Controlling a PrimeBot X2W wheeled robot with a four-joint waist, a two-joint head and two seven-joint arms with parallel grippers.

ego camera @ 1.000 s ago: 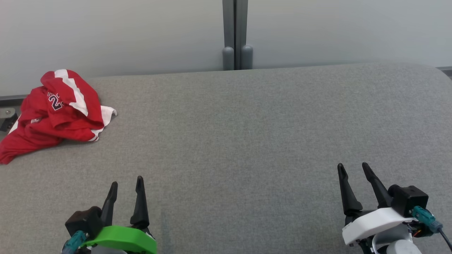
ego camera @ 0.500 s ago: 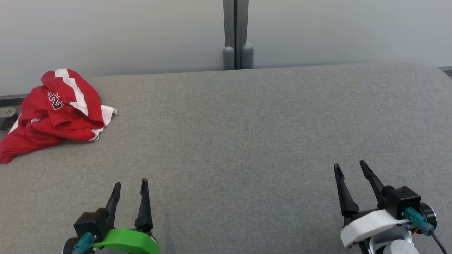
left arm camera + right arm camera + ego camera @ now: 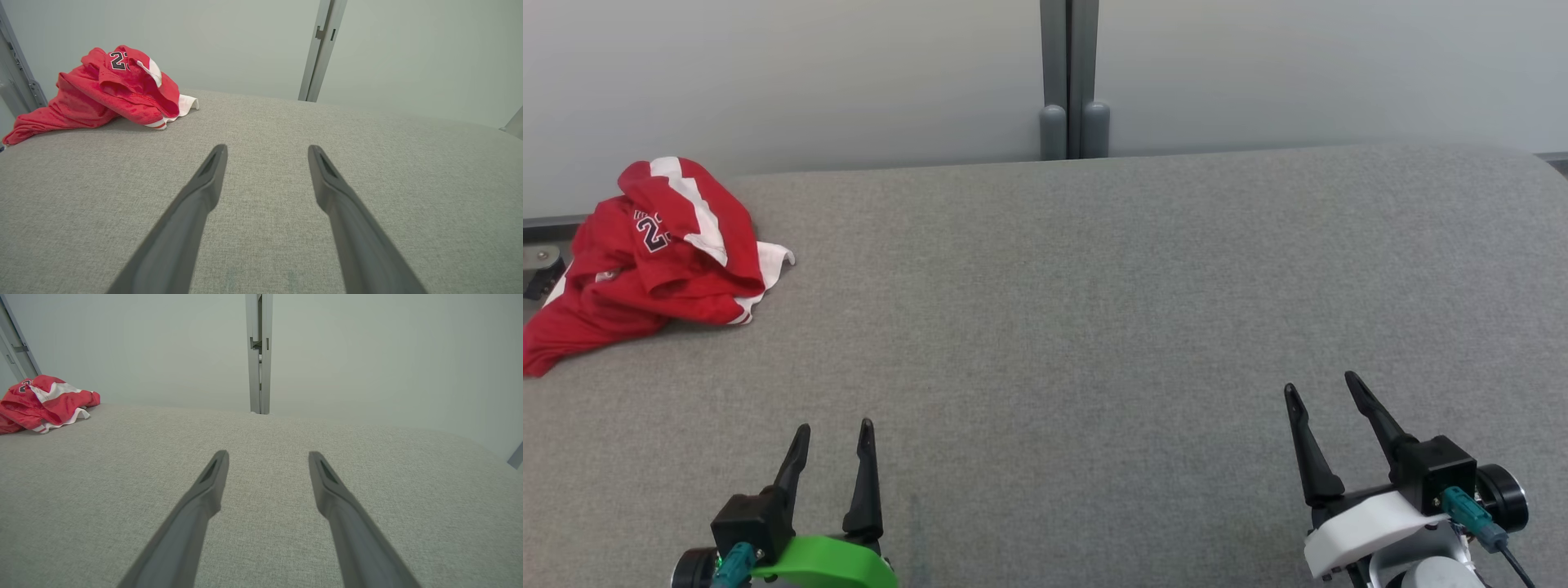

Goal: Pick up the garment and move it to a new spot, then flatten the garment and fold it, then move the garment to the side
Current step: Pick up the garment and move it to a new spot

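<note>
The garment [image 3: 645, 261] is a red jersey with white stripes and a dark number, lying crumpled at the far left edge of the grey table [image 3: 1094, 286]. It also shows at the upper left of the left wrist view as the garment [image 3: 110, 90] and at the far left of the right wrist view as the garment [image 3: 41, 402]. My left gripper [image 3: 835, 429] stands open near the front edge, well short of the jersey, with nothing between its fingers. My right gripper [image 3: 1319, 382] is open at the lower right, far from the cloth.
A grey upright post [image 3: 1070, 82] splits the pale wall panels behind the table. The table's far right corner is rounded. A metal bracket [image 3: 539, 265] sits beyond the left edge, beside the jersey.
Both grippers have barely moved, the left one shifting slightly right. The jersey lies as before.
</note>
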